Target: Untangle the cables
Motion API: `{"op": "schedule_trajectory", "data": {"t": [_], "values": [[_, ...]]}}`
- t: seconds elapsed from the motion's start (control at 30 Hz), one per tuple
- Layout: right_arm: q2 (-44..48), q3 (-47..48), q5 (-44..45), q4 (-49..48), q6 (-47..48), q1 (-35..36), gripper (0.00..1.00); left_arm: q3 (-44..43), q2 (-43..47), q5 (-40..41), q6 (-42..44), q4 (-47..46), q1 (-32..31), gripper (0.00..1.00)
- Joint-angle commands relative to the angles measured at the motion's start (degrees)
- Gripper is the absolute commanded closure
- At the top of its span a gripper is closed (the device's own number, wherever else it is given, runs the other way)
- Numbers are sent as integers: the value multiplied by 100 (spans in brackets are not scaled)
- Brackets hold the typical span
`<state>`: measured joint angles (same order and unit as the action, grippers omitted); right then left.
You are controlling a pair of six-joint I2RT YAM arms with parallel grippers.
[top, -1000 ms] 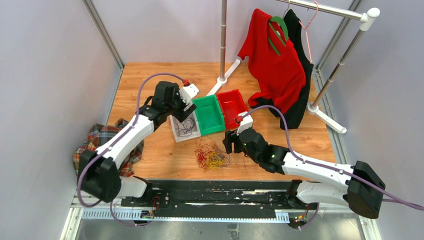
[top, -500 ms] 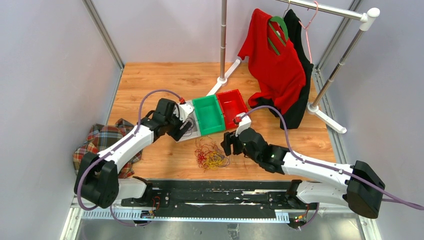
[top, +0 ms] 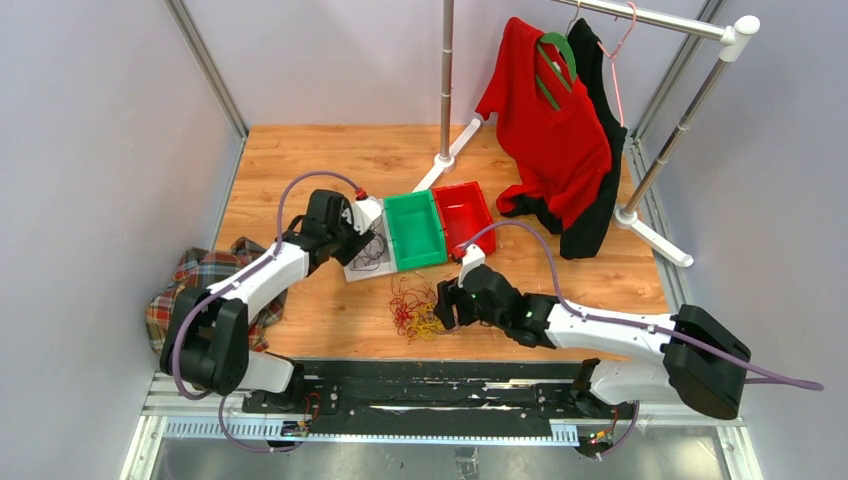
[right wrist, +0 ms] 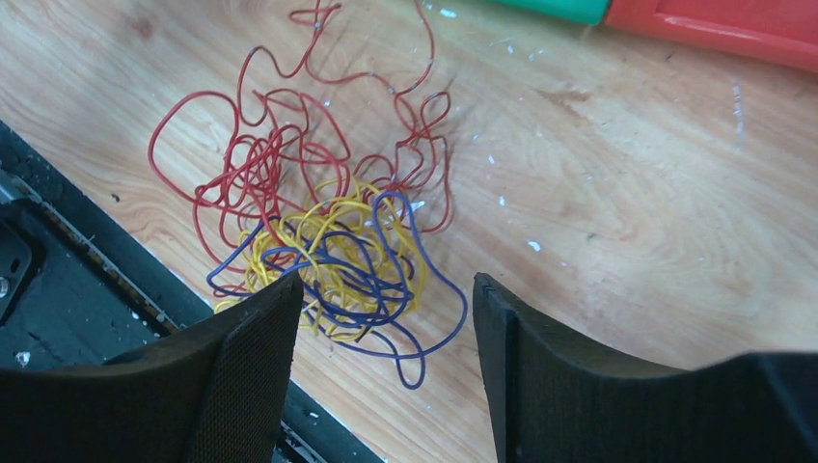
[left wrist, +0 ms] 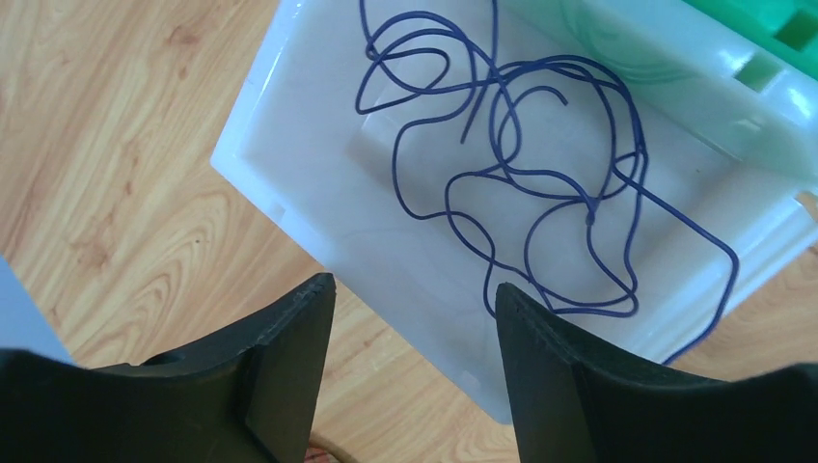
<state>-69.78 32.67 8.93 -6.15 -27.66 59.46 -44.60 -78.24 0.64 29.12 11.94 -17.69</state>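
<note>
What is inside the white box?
Only a looped dark blue cable lies inside the white bin; one end trails over its rim. The fingers of the left pincer hide part of its near edge.

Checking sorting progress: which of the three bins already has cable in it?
The white bin, leftmost in the row, below the left claw: a dark purple cable lies looped inside. The green bin and red bin show none.

One tangle of cables [right wrist: 328,231], with red, yellow and dark purple strands looped together, is laid on the wooden table [right wrist: 617,193] beside a black rail [right wrist: 58,289]. The right gripper [right wrist: 386,285] is held above its near edge, jaws spread, nothing gripped. Edges of a green bin [right wrist: 559,8] and a red bin [right wrist: 714,24] are seen at the top.
</note>
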Motion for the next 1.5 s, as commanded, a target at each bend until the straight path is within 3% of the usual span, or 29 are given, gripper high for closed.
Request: {"op": "schedule_trajectory", "data": {"t": [0.0, 0.27, 0.4, 0.53, 0.6, 0.67, 0.77, 0.87, 1.0, 1.13, 1.47], "values": [[-125, -42, -30, -110, -187, 213, 35, -241, -222, 35, 481, -445, 172, 34], [-160, -125, 65, -92, -387, 379, 39, -949, -516, -146, 617, -399, 275, 30], [-172, -94, 133, -1, -391, 378, 44, -1727, -71, -982, 590, 792, 275, 15], [-170, -27, 186, 24, -284, 365, 47, -2034, 807, -2694, 1639, 2758, 196, 4], [-239, 31, 173, 18, -232, 341, 49, -1914, 1225, -3112, 2433, 3706, -126, 3], [-350, 101, 115, 20, -201, 302, 54, -1586, 1592, -3013, 2935, 4275, -712, 3], [-487, 159, 31, 12, -217, 269, 60, -1055, 2036, -2945, 3416, 4325, -1513, 4], [-521, 137, 30, -10, -288, 252, 63, -766, 2088, -2904, 4366, 4309, -2095, 10], [-433, 25, 22, -125, -367, 234, 66, -434, 1922, -2963, 5424, 4081, -2387, 16], [-341, -68, -66, -238, -379, 171, 68, 58, 1835, -2696, 5600, 2930, -2704, 24], [-31, -346, -321, -408, -359, -66, 71, 504, 956, -1915, 6052, 1854, -2871, 52]]}}
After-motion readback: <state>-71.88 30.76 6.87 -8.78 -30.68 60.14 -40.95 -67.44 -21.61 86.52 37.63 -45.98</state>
